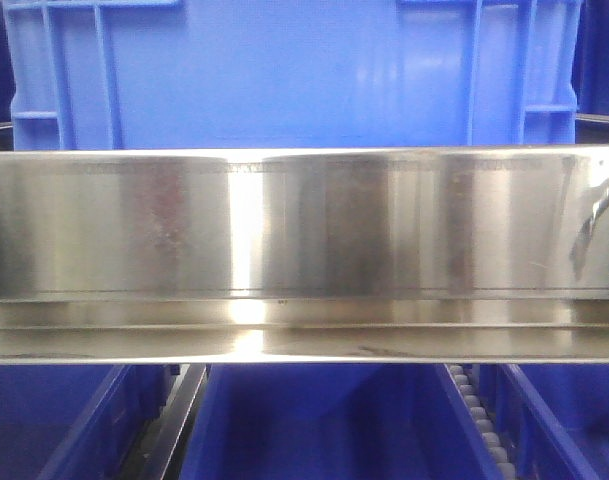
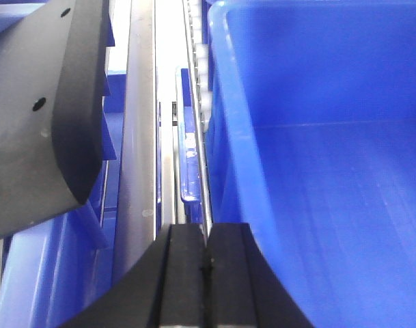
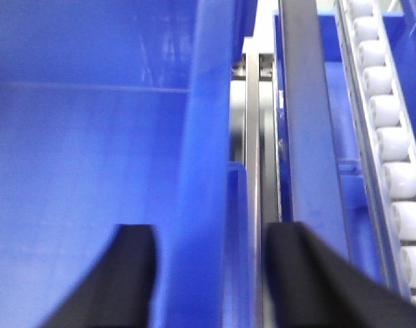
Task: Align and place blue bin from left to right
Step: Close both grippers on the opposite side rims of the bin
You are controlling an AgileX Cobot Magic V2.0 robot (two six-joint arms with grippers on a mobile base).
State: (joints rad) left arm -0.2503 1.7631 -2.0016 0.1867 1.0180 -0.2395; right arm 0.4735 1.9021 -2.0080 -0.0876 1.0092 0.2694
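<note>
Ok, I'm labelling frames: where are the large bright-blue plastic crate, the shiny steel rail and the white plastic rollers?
Large bright-blue plastic crate (image 1: 284,80), front view, smooth side wall.
Shiny steel rail (image 1: 384,220), front view, broad face.
White plastic rollers (image 3: 393,143), right wrist view, row of rollers.

Shiny steel rail (image 1: 304,225) across front; white rollers (image 3: 392,143) alongside

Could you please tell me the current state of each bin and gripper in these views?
Blue bin: upright, contents hidden.
Blue tray: empty.
Left gripper: shut, beside the tray.
Right gripper: open, straddling the tray's wall.
</note>
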